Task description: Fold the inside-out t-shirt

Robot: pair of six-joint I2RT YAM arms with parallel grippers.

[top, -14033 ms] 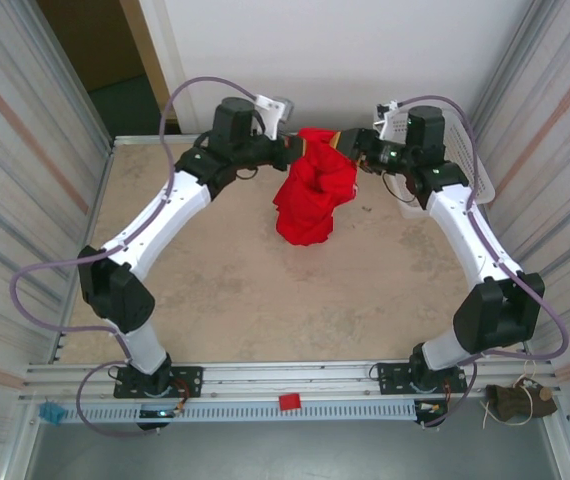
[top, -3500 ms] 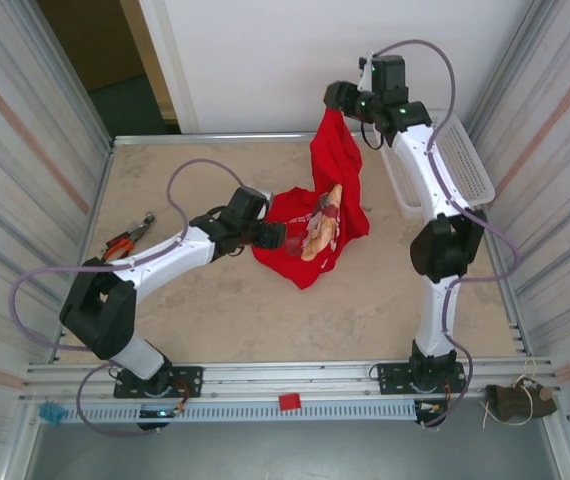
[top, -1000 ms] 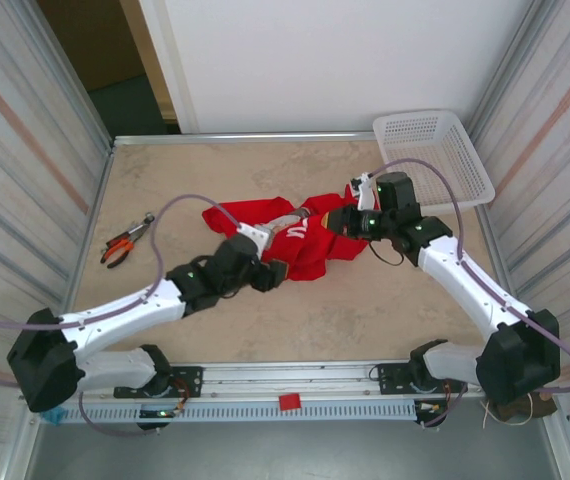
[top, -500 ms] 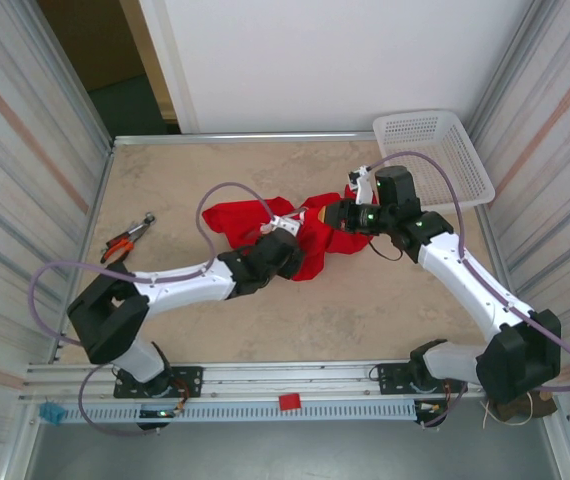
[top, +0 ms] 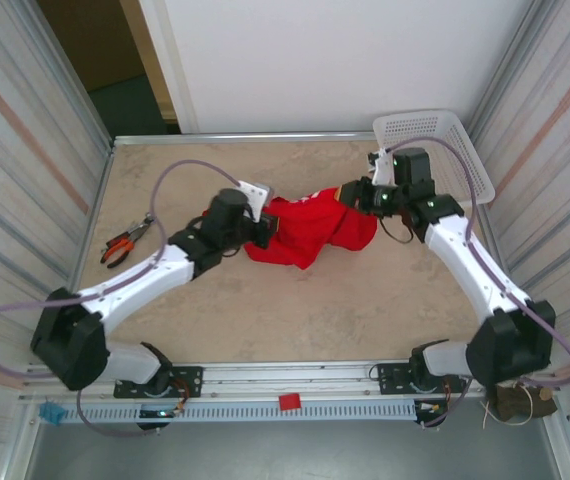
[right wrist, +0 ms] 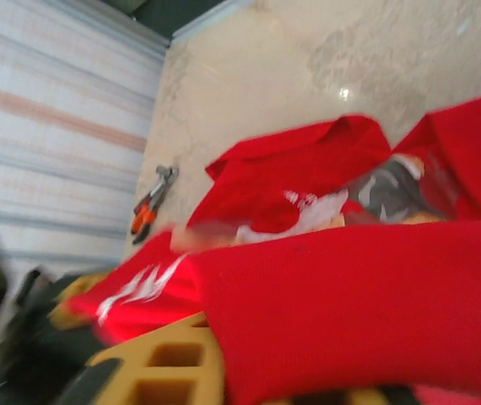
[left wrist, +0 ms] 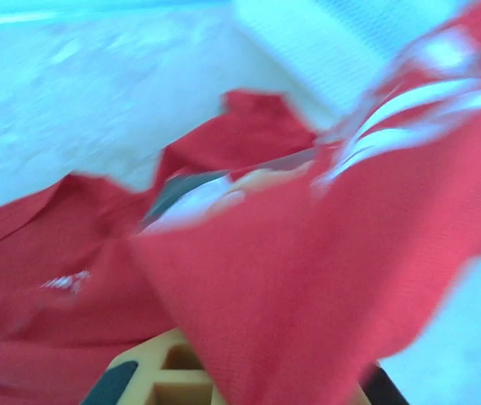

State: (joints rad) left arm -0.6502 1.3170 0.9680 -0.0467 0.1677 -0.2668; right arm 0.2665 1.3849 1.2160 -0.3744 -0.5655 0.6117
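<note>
Where everything rests: a pale, mottled bench (top: 265,320), flanked left and right by ribbed metal panels, with a white wall at the far side.
Left arm (top: 145,280): white with black joints, sweeping from its base at the near edge up and to the right, to the left end of the inside-out t-shirt (top: 310,235).
Right arm (top: 465,260): the same build, rising from the near right corner and bending inward to the garment's right end.
Inside-out t-shirt: bright red and held up in a rumpled band over the far middle of the bench, spanning the gap between the two wrists. White lettering and a pale patch show on its folds in both wrist views, blurred.
Basket (top: 455,150): white and latticed, in the far right corner of the bench, apart from the red cloth. The right wrist sits just beside its near left corner.
Left pincer (top: 262,228): pressed together at the garment's left end, pinching red cloth. In the left wrist view the fabric spills over a yellow finger (left wrist: 160,375).
Right pincer (top: 350,195): at the garment's right end, against the cloth. Red fabric drapes across its yellow finger (right wrist: 164,363) in the blurred right wrist view, and whether it is spread or clamped cannot be told.
Pliers (top: 125,243): orange-handled, lying on the left side of the bench, well apart from the cloth.
</note>
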